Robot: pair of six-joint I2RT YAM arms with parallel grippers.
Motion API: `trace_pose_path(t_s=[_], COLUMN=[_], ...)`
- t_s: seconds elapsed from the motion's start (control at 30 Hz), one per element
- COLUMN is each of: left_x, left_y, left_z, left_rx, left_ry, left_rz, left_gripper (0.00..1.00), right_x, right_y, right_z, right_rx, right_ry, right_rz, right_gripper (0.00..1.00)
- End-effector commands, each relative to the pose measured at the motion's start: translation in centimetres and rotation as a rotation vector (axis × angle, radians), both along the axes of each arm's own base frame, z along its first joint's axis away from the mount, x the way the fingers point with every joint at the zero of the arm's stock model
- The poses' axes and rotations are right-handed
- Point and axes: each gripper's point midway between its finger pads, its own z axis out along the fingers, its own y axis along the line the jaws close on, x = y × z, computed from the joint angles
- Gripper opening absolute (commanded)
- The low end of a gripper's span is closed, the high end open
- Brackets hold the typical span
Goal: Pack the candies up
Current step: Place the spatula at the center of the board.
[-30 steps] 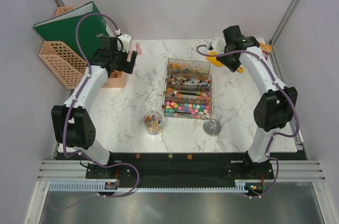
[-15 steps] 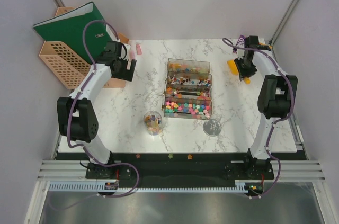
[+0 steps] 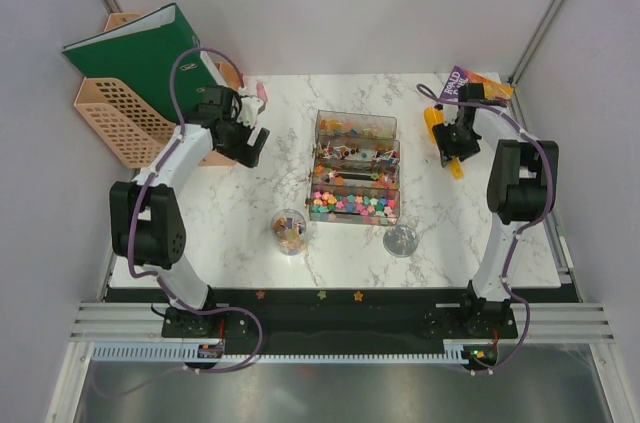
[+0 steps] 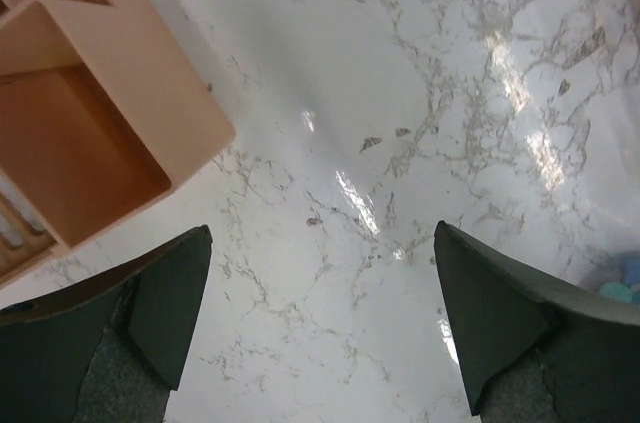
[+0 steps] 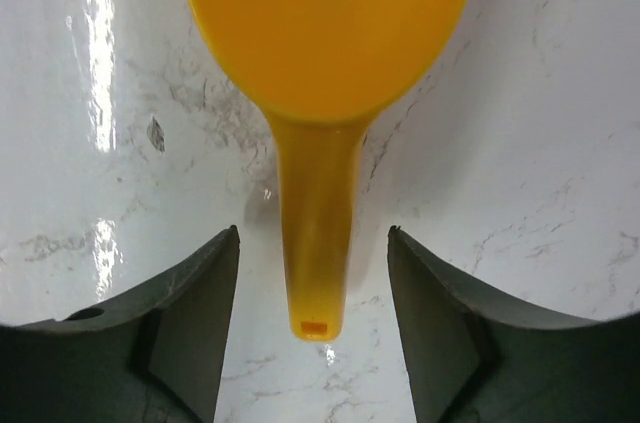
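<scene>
The candies [image 3: 355,205] are tiny multicoloured sweets filling the near compartment of a clear box [image 3: 356,123] at the table's middle. A few more sit in a clear cup [image 3: 289,228] in front of it. An orange scoop [image 3: 434,123] lies flat on the marble at the back right. Its handle [image 5: 318,243] runs between the jaws of my right gripper [image 5: 313,273], which stand open with a gap on both sides. My left gripper [image 4: 322,273] hangs open over bare marble near the back left, also seen from above [image 3: 252,146].
A peach desk organiser [image 4: 90,143] sits just left of my left gripper. A peach mesh holder [image 3: 110,113] with a green binder [image 3: 140,53] stands behind it. A purple packet [image 3: 462,83] lies at the back right, and a round clear lid [image 3: 400,240] lies near the front.
My right gripper has opened and let go of the scoop handle, and the scoop now rests on the table. The left arm has shifted slightly right and nearer.
</scene>
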Motion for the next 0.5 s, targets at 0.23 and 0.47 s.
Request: trace_pose_path(t_s=[0.23,0.47], left_x=[-6.8,-11.3], left_y=[0.5,1.3], left_z=[-2.6,-5.5], left_rx=[0.071,0.12], left_ry=[-0.025,-0.029], left_rz=[-0.275,-0.383], left_gripper=[0.95,0.89], right_x=[-4.6,-16.9], right_y=[4.4,11.6], right_z=[9.9,9.0], right_rx=[0.117,0.214], right_ry=[-0.213,-0.143], right_rz=[0.464,1.221], right_gripper=[0.75,0.79])
